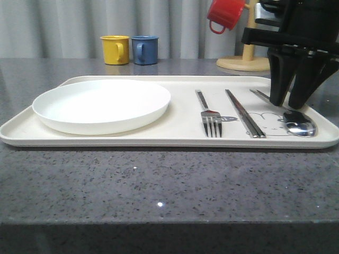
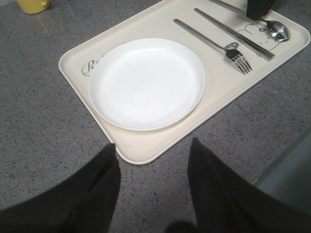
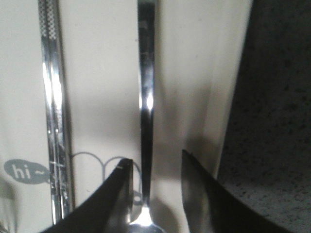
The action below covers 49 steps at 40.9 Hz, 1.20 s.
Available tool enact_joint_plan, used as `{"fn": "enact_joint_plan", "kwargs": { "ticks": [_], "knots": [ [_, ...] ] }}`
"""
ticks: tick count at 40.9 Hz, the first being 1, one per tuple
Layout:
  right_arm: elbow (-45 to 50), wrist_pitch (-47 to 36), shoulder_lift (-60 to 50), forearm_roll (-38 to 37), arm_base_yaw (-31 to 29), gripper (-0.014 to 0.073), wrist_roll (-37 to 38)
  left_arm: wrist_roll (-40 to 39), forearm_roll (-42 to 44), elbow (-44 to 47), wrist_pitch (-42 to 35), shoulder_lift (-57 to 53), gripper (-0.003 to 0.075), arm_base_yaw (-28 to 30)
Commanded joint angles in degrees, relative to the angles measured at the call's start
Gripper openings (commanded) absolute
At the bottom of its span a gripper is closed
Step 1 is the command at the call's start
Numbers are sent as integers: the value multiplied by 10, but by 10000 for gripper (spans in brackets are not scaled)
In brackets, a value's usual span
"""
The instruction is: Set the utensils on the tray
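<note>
Lying on the cream tray, all the utensils sit in a row: the white plate at the tray's left end, then the fork, the chopsticks, and the spoon nearest the tray's right rim. The right end effector hangs over the spoon's handle with fingers spread, one either side, not clamping it. The left end effector is spread too, above the grey surface beside the tray's plate end
</note>
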Motion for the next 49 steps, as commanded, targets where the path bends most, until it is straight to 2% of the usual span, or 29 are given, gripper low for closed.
{"fn": "enact_joint_plan", "kwargs": {
  "ticks": [1,9,21,49],
  "knots": [
    [-18,-14,-65,0,2,289,-33,-5,-4,-14,-39,1,313,-4],
    [-10,-23,-158,-20,55,288,-83,-5,-4,-14,-39,1,313,-4],
    [78,-35,-318,-61,144,288,-83,-5,-4,-14,-39,1,313,-4],
    [352,-110,-727,-91,149,288,-83,-5,-4,-14,-39,1,313,-4]
  ]
}}
